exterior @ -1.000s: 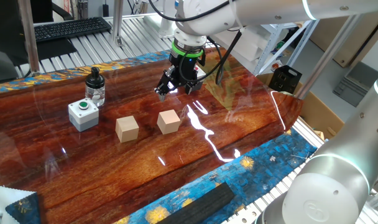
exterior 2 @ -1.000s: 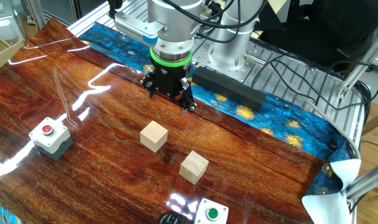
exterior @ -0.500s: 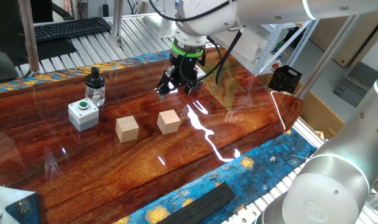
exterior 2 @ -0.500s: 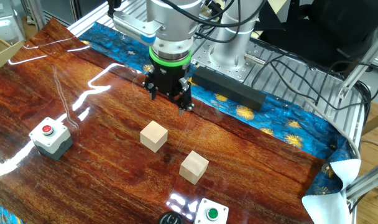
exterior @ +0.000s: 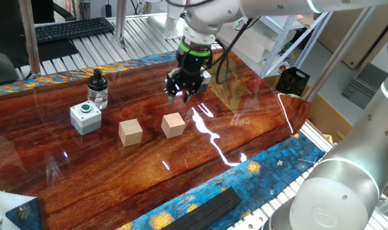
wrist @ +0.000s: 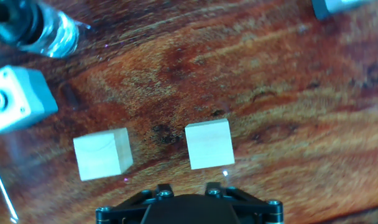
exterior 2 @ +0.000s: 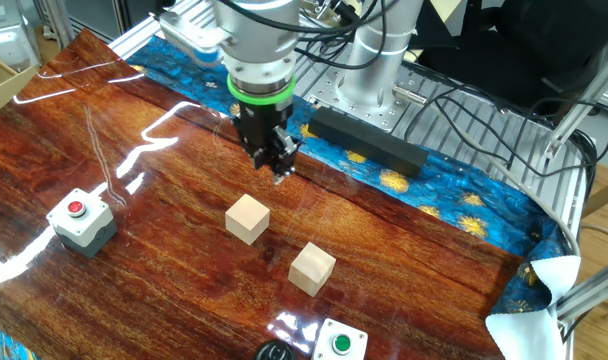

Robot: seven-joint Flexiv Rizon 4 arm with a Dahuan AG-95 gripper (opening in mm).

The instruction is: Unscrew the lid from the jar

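Observation:
The clear glass jar (exterior: 98, 96) stands upright at the table's far left, and the black knob lid (exterior: 97, 76) sits on it. In the hand view the jar (wrist: 43, 28) shows at the top left with its lid (wrist: 12, 18) blurred. In the other fixed view only the lid's top (exterior 2: 274, 352) shows, at the bottom edge. My gripper (exterior: 180, 96) hangs over the table behind the wooden cubes, well to the right of the jar, open and empty. It also shows in the other fixed view (exterior 2: 274, 167). In the hand view only the gripper's base (wrist: 188, 191) shows.
Two wooden cubes (exterior: 173, 124) (exterior: 130, 132) lie between my gripper and the jar. A grey box with a green button (exterior: 85, 117) stands next to the jar. A grey box with a red button (exterior 2: 81, 220) stands on the far side. A black bar (exterior 2: 369, 140) lies on the blue edge.
My hand has turned about its vertical axis, so the fingers now line up differently. It has not shifted along the table. The jar and cubes have not moved.

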